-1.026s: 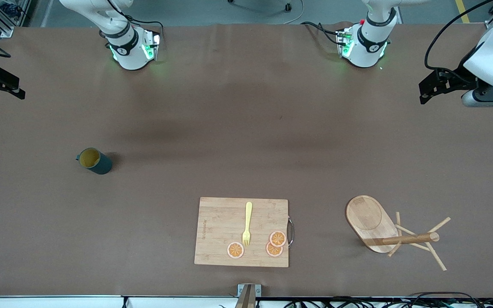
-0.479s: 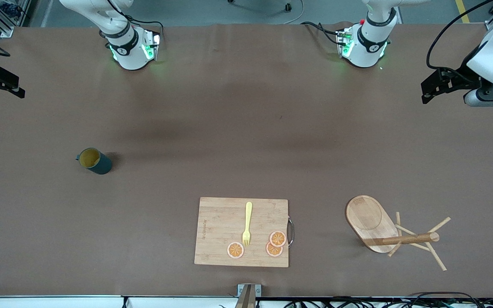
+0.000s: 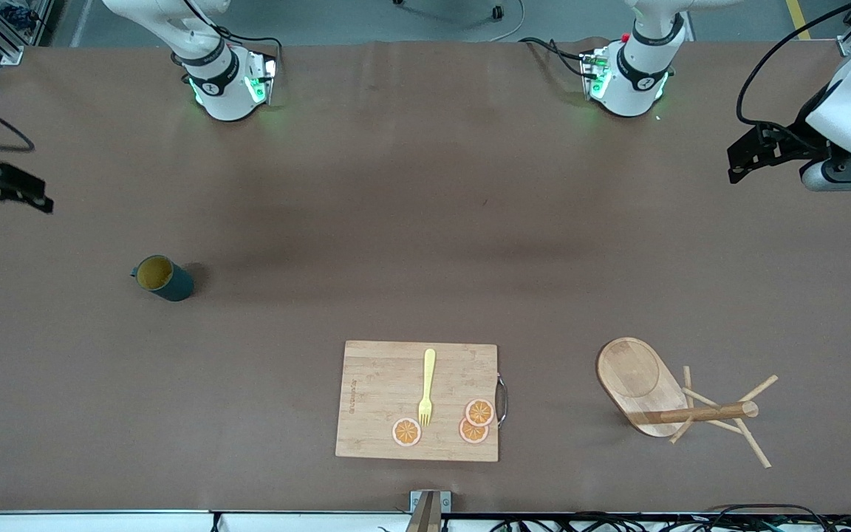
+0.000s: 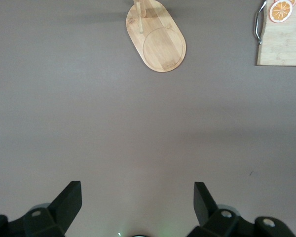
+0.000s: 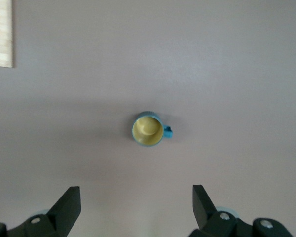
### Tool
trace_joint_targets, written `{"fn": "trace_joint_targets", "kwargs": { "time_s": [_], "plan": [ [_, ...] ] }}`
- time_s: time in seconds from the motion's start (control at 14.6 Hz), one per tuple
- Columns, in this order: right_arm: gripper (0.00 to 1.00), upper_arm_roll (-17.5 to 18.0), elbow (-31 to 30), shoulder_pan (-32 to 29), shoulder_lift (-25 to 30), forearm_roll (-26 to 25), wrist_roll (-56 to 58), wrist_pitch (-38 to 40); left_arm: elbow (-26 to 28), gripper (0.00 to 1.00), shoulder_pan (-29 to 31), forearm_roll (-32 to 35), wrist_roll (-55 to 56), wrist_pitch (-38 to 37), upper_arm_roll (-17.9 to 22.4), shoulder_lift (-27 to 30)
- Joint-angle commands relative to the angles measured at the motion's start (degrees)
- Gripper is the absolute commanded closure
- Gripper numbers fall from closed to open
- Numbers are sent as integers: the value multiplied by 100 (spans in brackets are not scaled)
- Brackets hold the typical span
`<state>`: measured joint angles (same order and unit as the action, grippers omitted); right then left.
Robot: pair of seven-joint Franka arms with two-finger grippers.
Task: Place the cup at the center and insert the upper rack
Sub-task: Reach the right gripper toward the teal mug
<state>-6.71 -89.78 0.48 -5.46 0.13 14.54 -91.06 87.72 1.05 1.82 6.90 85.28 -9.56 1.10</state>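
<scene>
— Where do the task's things sit?
— The ribbed dark teal cup (image 3: 163, 278) stands upright toward the right arm's end; the light wooden mug-tree rack (image 3: 680, 403) stands upright on the brown surface (image 3: 425, 222).
— And the claws?
— The left claw (image 4: 136, 197) and right claw (image 5: 136, 197) hover wide open, empty.

On the brown tabletop (image 3: 425, 222) we see a rectangular bamboo cutting board (image 3: 381, 399) lying near the front camera's edge, with a metal handle (image 3: 501, 400) at its end toward the left arm, a yellow fork (image 3: 427, 386) lying on it, and three orange slices (image 3: 473, 423) beside the fork's tines.
</scene>
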Motion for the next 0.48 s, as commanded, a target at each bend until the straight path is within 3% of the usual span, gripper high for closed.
{"fn": "trace_joint_targets", "kwargs": {
  "time_s": [0.0, 0.14, 0.41],
  "plan": [
    [0, 29, 40, -161, -515, -22, 1658, -210, -89, 0, 35, -77, -127, -108, -11, -31],
    [0, 38, -318, -451, -728, 13, 2132, -542, -80, 0, 27, -77, -119, -108, -11, -48],
    [0, 38, -1671, -566, -711, 13, 2578, -1858, -54, 0, 18, -77, -110, -108, -20, -66]
  ]
}}
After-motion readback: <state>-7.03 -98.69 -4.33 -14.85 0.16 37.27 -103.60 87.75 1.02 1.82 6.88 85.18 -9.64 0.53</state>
